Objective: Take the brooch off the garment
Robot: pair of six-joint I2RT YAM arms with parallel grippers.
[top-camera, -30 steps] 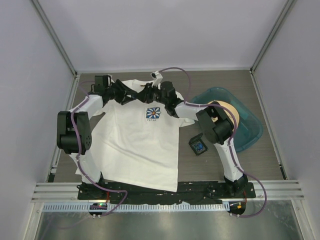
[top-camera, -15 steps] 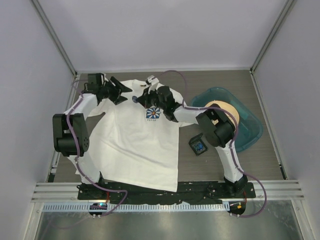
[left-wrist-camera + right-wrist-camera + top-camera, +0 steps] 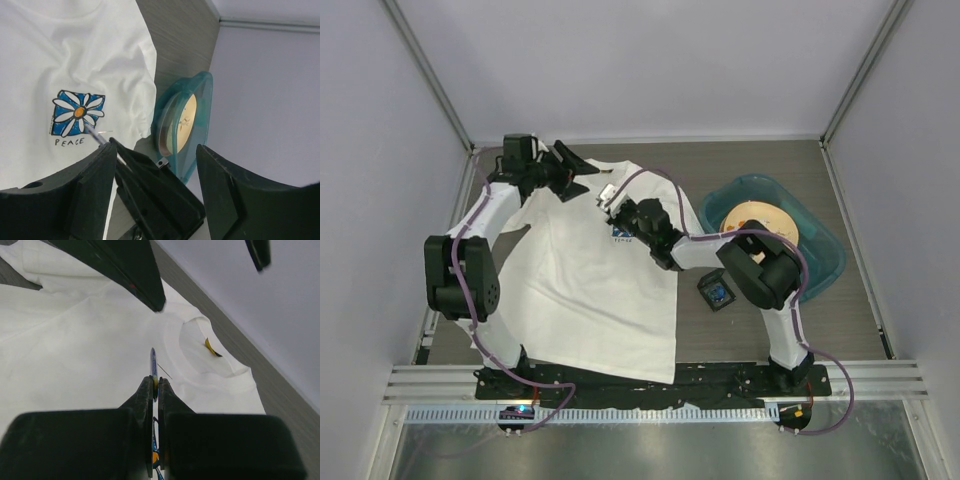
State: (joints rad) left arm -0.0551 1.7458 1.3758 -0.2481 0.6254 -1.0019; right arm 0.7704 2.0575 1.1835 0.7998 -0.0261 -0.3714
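Note:
The garment point(image 3: 580, 280) lies flat on the table, a white T-shirt with a blue-and-white flower print point(image 3: 77, 112) and a yellowish neck label point(image 3: 212, 347). My right gripper point(image 3: 155, 382) is shut on the brooch point(image 3: 154, 362), a thin dark-blue disc seen edge-on, whose bare pin sticks out sideways above the cloth. In the top view the right gripper point(image 3: 611, 203) hovers over the chest just below the collar. My left gripper point(image 3: 570, 170) stands open over the shirt's left shoulder with nothing between its fingers point(image 3: 75, 190). In its own view the brooch point(image 3: 92, 132) pokes out beyond the right gripper's tips.
A teal basin point(image 3: 820, 255) holding a tan round disc point(image 3: 760, 220) sits on the table to the right of the shirt. A small black square box point(image 3: 716, 292) stands between the shirt's hem side and the basin. Grey walls close in the table on three sides.
The right gripper closed on the brooch and drew back from the collar toward the chest. The left gripper opened wider and pulled away toward the far left shoulder.

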